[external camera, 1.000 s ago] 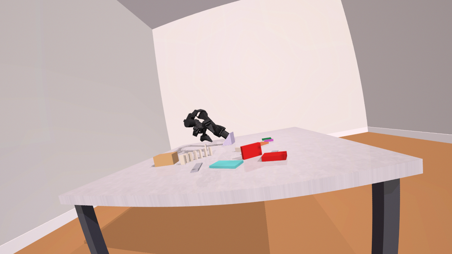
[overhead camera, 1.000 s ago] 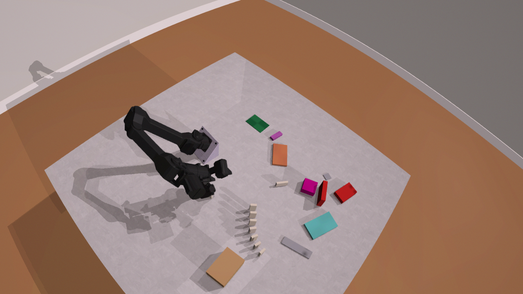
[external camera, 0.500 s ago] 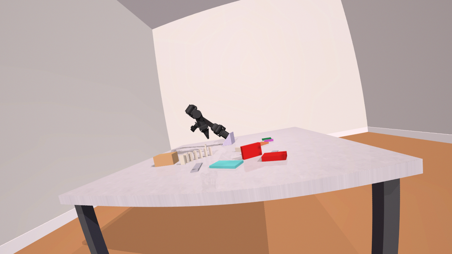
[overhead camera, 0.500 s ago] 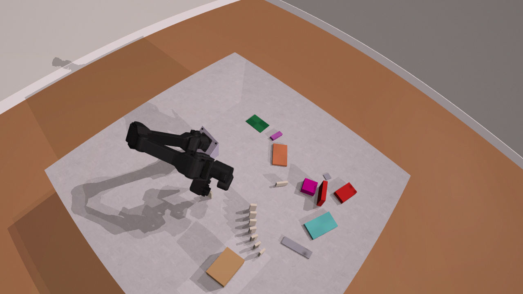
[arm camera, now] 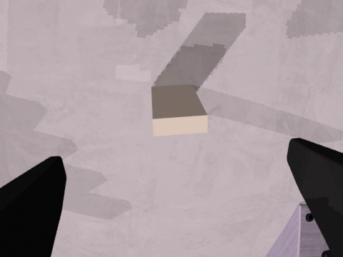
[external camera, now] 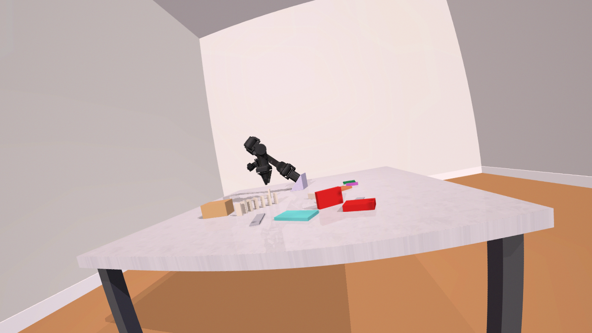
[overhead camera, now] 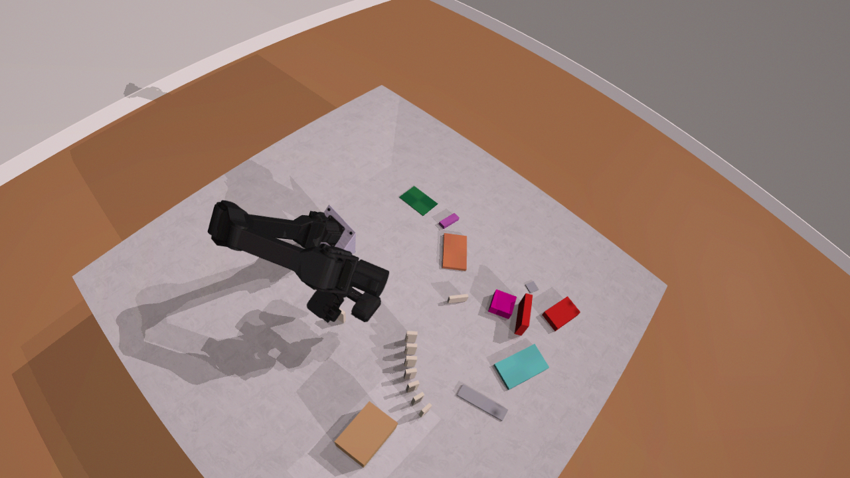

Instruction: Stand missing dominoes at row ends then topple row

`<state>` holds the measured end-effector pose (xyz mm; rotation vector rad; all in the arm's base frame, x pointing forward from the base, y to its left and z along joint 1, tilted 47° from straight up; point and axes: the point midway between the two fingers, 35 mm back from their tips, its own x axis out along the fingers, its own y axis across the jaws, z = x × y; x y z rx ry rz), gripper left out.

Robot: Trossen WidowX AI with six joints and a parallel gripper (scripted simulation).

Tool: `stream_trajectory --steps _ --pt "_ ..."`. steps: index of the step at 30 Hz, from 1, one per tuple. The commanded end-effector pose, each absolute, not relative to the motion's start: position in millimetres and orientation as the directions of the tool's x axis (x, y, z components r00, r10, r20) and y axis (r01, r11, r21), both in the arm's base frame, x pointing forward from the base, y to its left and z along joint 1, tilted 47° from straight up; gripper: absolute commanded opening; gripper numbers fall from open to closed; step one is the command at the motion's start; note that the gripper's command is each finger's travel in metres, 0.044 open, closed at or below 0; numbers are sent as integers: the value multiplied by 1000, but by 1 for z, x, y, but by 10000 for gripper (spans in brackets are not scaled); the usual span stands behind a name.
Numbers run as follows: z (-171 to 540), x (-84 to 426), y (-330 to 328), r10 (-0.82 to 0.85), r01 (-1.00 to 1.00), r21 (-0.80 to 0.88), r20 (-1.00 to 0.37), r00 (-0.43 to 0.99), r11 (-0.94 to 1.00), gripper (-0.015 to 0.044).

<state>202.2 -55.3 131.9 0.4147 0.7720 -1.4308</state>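
Note:
My gripper [overhead camera: 344, 309] [external camera: 266, 183] [arm camera: 179, 159] points down, open and empty, above a lone cream domino [overhead camera: 341, 318] [arm camera: 180, 125]. That domino stands upright, with its light top and one shaded face showing between and beyond the fingertips in the wrist view. In the top view the gripper partly hides it. Several cream dominoes [overhead camera: 410, 361] [external camera: 238, 209] stand in a gently curved row, apart from the gripper. Another loose domino [overhead camera: 457, 299] [external camera: 311, 195] lies on its side, between the row and the orange block.
A tan box [overhead camera: 365, 433] [external camera: 217, 208] stands near the row's far end. A grey bar [overhead camera: 481, 402], teal slab [overhead camera: 521, 366], two red blocks [overhead camera: 523, 315] [overhead camera: 560, 313], magenta cube [overhead camera: 502, 303] and orange block [overhead camera: 454, 251] lie to the right. Green [overhead camera: 418, 200] and purple [overhead camera: 448, 220] pieces lie behind.

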Motion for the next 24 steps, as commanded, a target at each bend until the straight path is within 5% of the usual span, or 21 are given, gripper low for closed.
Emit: stream_trajectory --steps 1,18,24 --pt "117 199 -72 -728 972 -198 -685 -43 128 440" --pt "95 196 -96 -732 972 -198 -680 -44 126 440" --pt "95 196 -96 -732 972 -198 -680 -44 126 282"
